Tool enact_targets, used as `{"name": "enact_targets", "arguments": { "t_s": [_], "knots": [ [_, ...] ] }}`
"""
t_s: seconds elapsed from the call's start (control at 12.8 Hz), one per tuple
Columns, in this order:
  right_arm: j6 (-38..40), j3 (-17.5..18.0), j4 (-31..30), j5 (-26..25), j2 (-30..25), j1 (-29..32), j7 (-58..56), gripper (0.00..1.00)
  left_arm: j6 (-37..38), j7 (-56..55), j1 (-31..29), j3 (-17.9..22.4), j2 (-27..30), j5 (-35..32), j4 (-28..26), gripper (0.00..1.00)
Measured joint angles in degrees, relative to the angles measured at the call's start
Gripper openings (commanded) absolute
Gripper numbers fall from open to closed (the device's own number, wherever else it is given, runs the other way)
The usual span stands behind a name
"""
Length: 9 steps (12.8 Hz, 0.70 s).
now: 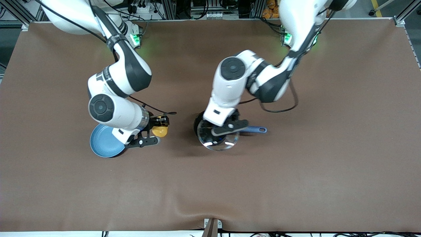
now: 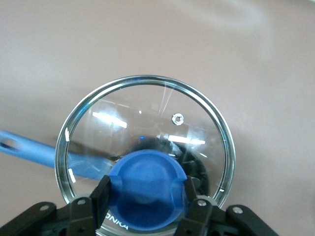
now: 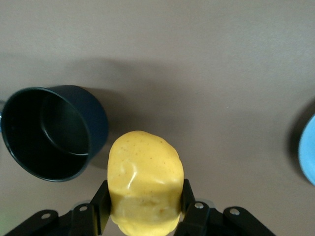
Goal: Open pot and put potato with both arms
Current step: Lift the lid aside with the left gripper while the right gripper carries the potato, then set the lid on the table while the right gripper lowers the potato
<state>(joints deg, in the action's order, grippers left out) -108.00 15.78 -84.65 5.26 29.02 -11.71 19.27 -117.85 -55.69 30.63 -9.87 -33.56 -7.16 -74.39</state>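
Tools both grip: our left tool [image 2: 145, 196] pinches the lid [image 2: 147, 147] lifted over the pot [image 3: 51, 130], our right tool [image 3: 145, 206] pinches the potato [image 3: 145, 182] beside the plate [image 1: 103, 141], not yet dropped in.

A: What's the count here?
B: One pot [image 1: 198, 125], one glass lid [image 1: 218, 141], one potato [image 1: 160, 131], one blue plate [image 1: 102, 142].
A: And the arms?
B: Two, each with one hand: left [image 1: 227, 126], right [image 1: 154, 130]. One tabletop [image 1: 329, 164].
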Motion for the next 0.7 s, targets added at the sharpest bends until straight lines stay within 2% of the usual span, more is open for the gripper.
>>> {"name": "enact_targets", "arguments": {
  "t_s": [0.23,0.47,0.7],
  "knots": [
    [-2.9,0.0,0.0,0.0,0.0,-3.4,7.1,0.07,6.4,14.7,-10.4,-0.7,6.6,0.2,-3.3,0.0],
    [-9.9,-0.1,-0.2,-1.3,1.2,-9.5,12.5,0.07,7.4,35.1,-23.4,-2.0,11.6,2.0,-12.4,0.0],
    [-15.9,-0.2,-0.4,-6.3,4.7,-13.0,13.2,0.07,5.3,49.0,-34.0,-3.1,13.2,4.0,-20.9,0.0]
  ]
}}
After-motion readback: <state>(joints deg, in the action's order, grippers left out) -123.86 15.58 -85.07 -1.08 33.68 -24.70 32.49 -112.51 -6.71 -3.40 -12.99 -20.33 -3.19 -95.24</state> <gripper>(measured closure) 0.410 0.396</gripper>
